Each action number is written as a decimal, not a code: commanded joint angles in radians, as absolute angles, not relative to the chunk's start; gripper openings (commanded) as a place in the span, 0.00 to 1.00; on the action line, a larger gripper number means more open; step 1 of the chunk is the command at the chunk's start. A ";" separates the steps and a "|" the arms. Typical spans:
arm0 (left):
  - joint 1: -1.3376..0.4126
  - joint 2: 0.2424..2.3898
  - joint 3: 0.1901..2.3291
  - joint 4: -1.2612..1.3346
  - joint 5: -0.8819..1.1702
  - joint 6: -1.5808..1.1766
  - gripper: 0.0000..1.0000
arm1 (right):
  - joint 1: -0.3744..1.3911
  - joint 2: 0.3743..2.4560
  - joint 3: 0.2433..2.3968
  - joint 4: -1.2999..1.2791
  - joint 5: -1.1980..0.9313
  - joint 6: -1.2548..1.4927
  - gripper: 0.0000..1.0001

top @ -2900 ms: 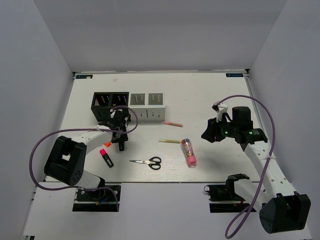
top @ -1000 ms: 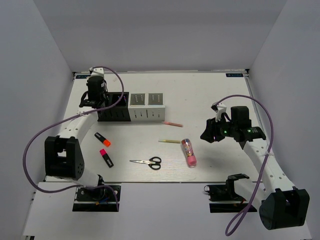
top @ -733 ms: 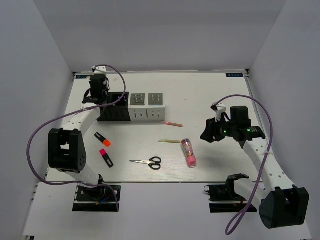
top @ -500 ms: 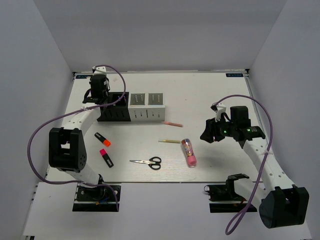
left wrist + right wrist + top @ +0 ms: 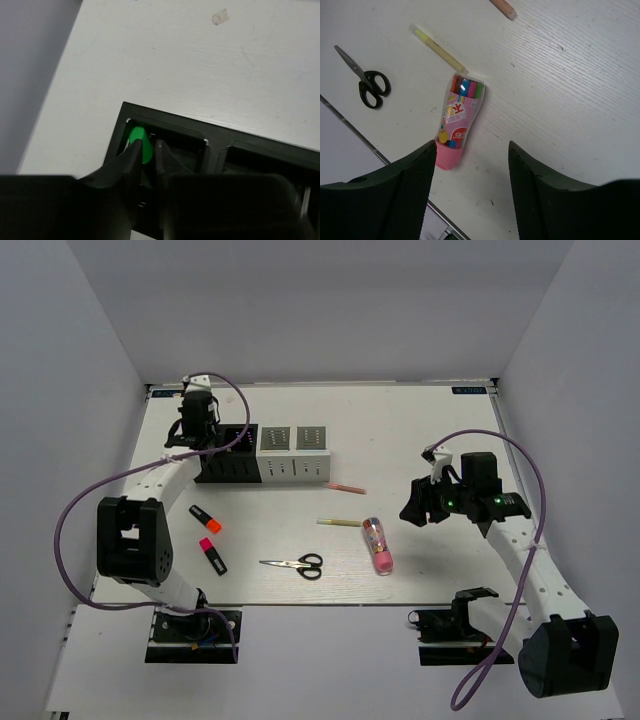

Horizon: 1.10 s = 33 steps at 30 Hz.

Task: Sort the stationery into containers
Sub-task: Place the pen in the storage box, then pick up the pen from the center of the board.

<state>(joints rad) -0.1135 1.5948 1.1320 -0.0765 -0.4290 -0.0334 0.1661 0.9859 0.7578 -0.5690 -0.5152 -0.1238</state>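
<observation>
Left gripper [image 5: 150, 146] sits over the leftmost black holder [image 5: 165, 121] near the table's [image 5: 420, 430] far-left corner. Its jaws are narrow at the green-capped marker [image 5: 137, 137] standing inside, and I can't tell if they grip it. Right gripper [image 5: 472, 150] hangs with jaws wide, holding nothing, above the pink-ended tube [image 5: 457, 125] lying mid-table toward the near edge.

You are at a robot lab cell: a white table [image 5: 420, 430] boxed in by plain walls [image 5: 300, 300], two arms [image 5: 525, 560] bolted at its near edge, purple cables [image 5: 58, 550] trailing.
</observation>
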 commanded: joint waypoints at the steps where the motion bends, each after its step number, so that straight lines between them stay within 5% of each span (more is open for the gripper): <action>1: -0.132 1.487 1.138 -0.113 -0.426 -0.058 0.23 | 0.167 0.960 0.787 -0.555 -0.520 -0.133 0.62; 2: -0.140 1.462 1.140 -0.177 -0.433 -0.066 0.06 | 0.167 0.957 0.787 -0.555 -0.523 -0.132 0.62; 4: -0.169 1.372 1.155 -0.329 -0.455 -0.186 0.00 | 0.166 0.953 0.787 -0.555 -0.532 -0.130 0.49; 5: -0.173 1.347 1.181 -0.401 -0.460 -0.300 0.00 | 0.167 0.950 0.785 -0.558 -0.537 -0.130 0.16; 6: -0.176 1.285 1.180 -0.605 -0.434 -0.355 0.00 | 0.170 0.950 0.787 -0.558 -0.543 -0.129 0.00; 8: -0.186 1.220 1.166 -0.736 -0.425 -0.574 0.05 | 0.170 0.945 0.788 -0.563 -0.551 -0.127 0.00; 9: -0.187 1.197 1.090 -0.862 -0.417 -0.624 0.15 | 0.170 0.945 0.790 -0.568 -0.555 -0.129 0.35; 10: -0.186 1.152 1.053 -0.886 -0.372 -0.667 0.48 | 0.170 0.945 0.790 -0.575 -0.575 -0.138 0.63; 12: -0.187 1.076 0.886 -0.931 -0.333 -0.823 0.63 | 0.170 0.954 0.804 -0.592 -0.589 -0.143 0.80; 13: -0.186 1.054 0.820 -0.966 -0.327 -0.897 0.70 | 0.172 0.962 0.805 -0.603 -0.603 -0.155 0.78; 14: -0.183 1.005 0.793 -0.977 -0.307 -0.929 0.71 | 0.173 0.965 0.808 -0.609 -0.613 -0.164 0.58; 15: -0.183 0.993 0.746 -0.979 -0.304 -0.943 0.71 | 0.173 0.971 0.811 -0.601 -0.615 -0.164 0.01; 18: -0.157 0.962 0.681 -0.957 -0.290 -0.974 0.71 | 0.184 1.000 0.821 -0.606 -0.600 -0.176 0.00; 20: -0.147 0.988 0.658 -0.934 -0.279 -0.977 0.69 | 0.190 1.009 0.825 -0.609 -0.588 -0.176 0.28; 22: -0.126 1.020 0.655 -0.898 -0.269 -0.977 0.68 | 0.195 1.014 0.827 -0.612 -0.584 -0.179 0.42; 33: -0.063 1.163 0.690 -0.739 -0.291 -0.933 0.66 | 0.202 1.003 0.816 -0.603 -0.572 -0.181 0.42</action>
